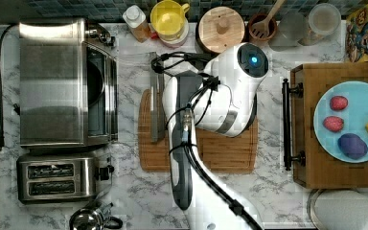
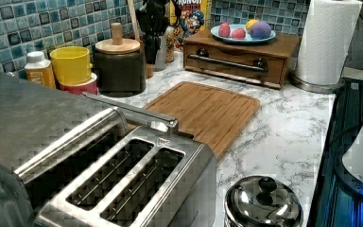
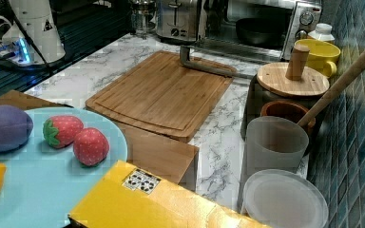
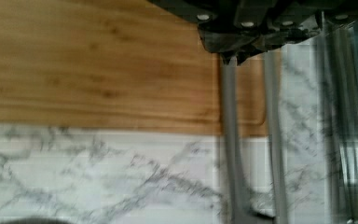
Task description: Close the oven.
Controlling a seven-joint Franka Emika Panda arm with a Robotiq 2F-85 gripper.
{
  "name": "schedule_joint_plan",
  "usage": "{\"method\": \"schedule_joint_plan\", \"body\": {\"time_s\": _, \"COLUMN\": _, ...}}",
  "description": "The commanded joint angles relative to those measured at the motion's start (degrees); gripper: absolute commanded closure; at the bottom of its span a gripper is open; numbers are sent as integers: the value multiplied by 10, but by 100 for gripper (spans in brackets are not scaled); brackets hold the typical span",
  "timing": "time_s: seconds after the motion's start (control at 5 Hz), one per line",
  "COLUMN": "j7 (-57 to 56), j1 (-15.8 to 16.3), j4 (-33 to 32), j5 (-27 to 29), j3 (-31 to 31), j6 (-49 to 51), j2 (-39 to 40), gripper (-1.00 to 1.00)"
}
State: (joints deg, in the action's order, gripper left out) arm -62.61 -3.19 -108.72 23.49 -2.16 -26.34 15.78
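The oven (image 1: 67, 81) sits at nine o'clock in the top view, a big brushed-steel box on the marble counter (image 1: 129, 191), and its glass door hangs wide open, dropped flat toward the cutting board (image 1: 220, 148). The door's long bar handle (image 1: 154, 96) lies over the board's edge nearest the oven, just about dead centre of the top view. The white arm (image 1: 220, 96) leans in from six o'clock, bulky wrist right over the board beside that handle. In the wrist view, the gripper (image 4: 251, 56) hovers right at the handle (image 4: 228, 140), dark body above the bar, but whether the fingers are spread or pinched together I cannot tell. From the right view, the oven (image 3: 261, 23) is up at one o'clock, dark cavity exposed, handle (image 3: 209, 66) resting on the board's far edge. The two-slot toaster (image 1: 57, 178) stands just beside the oven at eight o'clock in the top view, and a blue plate (image 1: 359, 139) of toy fruit waits at three o'clock, well apart.
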Motion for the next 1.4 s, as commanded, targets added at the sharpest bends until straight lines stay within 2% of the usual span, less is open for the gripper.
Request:
{"method": "schedule_joint_plan", "body": {"time_s": 0.2, "j7": -84, "j1": -20, "j4": -33, "j5": 122, "j3": 19, "j6": -85, "j2": 20, "gripper": 100}}
{"method": "schedule_joint_plan", "body": {"time_s": 0.4, "j7": -96, "j1": -30, "j4": 5, "j5": 154, "j3": 21, "j6": -76, "j2": 70, "gripper": 100}}
{"method": "schedule_joint_plan", "body": {"time_s": 0.6, "j7": -130, "j1": -24, "j4": 18, "j5": 184, "j3": 18, "j6": -65, "j2": 89, "gripper": 100}}
{"method": "schedule_joint_plan", "body": {"time_s": 0.8, "j7": -142, "j1": -31, "j4": 49, "j5": 186, "j3": 36, "j6": -35, "j2": 120, "gripper": 100}}
{"method": "schedule_joint_plan", "body": {"time_s": 1.2, "j7": -176, "j1": -16, "j4": 40, "j5": 209, "j3": 53, "j6": -63, "j2": 114, "gripper": 100}}
{"method": "schedule_joint_plan", "body": {"time_s": 1.4, "j7": -174, "j1": -18, "j4": 37, "j5": 229, "j3": 61, "j6": -73, "j2": 105, "gripper": 100}}
